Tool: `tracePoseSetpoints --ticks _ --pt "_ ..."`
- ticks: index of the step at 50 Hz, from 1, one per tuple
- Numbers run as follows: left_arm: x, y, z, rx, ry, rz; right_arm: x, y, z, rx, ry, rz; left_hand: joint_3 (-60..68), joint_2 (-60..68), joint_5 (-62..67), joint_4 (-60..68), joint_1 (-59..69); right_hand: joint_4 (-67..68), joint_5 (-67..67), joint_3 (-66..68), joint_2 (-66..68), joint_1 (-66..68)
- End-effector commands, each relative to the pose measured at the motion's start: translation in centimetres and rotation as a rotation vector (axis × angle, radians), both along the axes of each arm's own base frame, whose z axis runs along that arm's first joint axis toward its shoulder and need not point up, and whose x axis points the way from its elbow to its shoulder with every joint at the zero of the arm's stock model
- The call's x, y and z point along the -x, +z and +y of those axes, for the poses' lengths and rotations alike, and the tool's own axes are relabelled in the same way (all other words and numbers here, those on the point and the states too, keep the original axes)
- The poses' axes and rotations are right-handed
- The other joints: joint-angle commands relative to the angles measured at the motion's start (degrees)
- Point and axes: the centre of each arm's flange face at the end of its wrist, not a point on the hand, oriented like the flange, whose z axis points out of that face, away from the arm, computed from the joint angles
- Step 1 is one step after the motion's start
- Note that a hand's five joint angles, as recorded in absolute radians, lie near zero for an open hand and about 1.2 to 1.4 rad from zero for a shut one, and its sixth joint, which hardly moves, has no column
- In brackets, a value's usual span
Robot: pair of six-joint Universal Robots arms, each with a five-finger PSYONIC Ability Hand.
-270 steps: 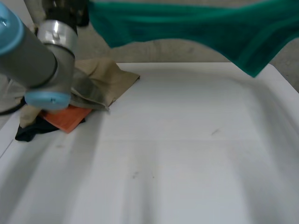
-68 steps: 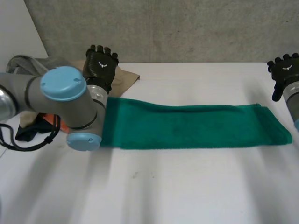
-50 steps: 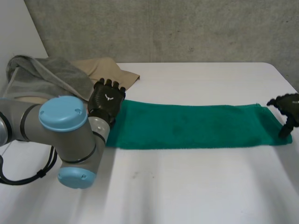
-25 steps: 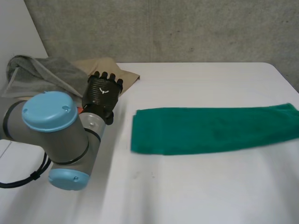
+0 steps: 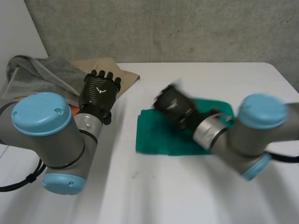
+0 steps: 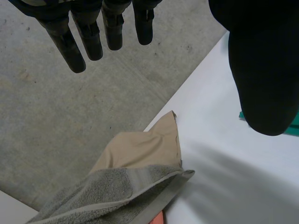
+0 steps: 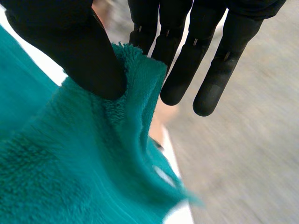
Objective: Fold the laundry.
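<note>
1. Head view: the towel (image 5: 152, 137) lies mid-desk (image 5: 187, 200), its long axis running side to side. The right hand (image 5: 174, 105) is right over it. The left hand (image 5: 99, 91) hangs raised beside the tan cloth (image 5: 127, 74) and grey cloth (image 5: 42, 72), apart from the towel's left edge.
2. Left wrist view: the fingers (image 6: 88, 32) are straight and spread with nothing in them, so this hand is released. Below them lie the tan and grey cloths, and a sliver of towel peeks out past the thumb.
3. Right wrist view: here's the grip! The thumb and fingers (image 7: 182, 60) pinch a towel edge, with the nap bunched between them. The rest of the towel drapes away under the palm.
4. My call: the right hand owns this fold. The free end lies toward the left hand's side, so the held edge should travel along the long axis to land on it. The left hand is the nearer one if that end needs pinning.
</note>
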Motion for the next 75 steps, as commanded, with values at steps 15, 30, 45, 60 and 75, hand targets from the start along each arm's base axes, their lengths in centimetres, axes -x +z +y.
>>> tracePoseSetpoints --ticks 15,30,45,60,75 --pt "4.3 1.6 0.7 0.054 -0.102 0.083 9.9 1.5 -3.0 -0.366 -0.469 -0.179 -2.05 -1.80 -2.84 -1.70 -1.22 -58.69 -56.49 -58.21 -57.42 -54.06" --pt "6.1 0.3 2.4 0.028 -0.160 0.067 16.2 -5.4 -5.5 -0.401 -0.645 0.164 -2.05 -1.80 -2.84 -1.70 -1.22 11.31 13.51 11.79 12.58 15.94" --pt "3.1 2.7 1.7 0.053 -0.087 0.088 4.6 3.7 -2.3 -0.245 -0.318 -0.076 -2.05 -1.80 -2.84 -1.70 -1.22 11.31 13.51 11.79 12.58 15.94" --pt "1.8 1.8 1.4 0.023 -0.064 0.088 -2.1 -0.8 4.2 -0.400 -0.061 -0.024 -2.05 -1.80 -2.84 -1.70 -1.22 -30.94 -28.73 -30.46 -29.67 -26.31" --pt "8.3 2.8 1.0 -0.002 -0.272 0.301 7.7 5.8 -3.2 -0.665 -0.507 -0.438 1.35 1.61 0.57 1.71 2.19 -58.10 -55.90 -57.63 -56.83 -53.47"
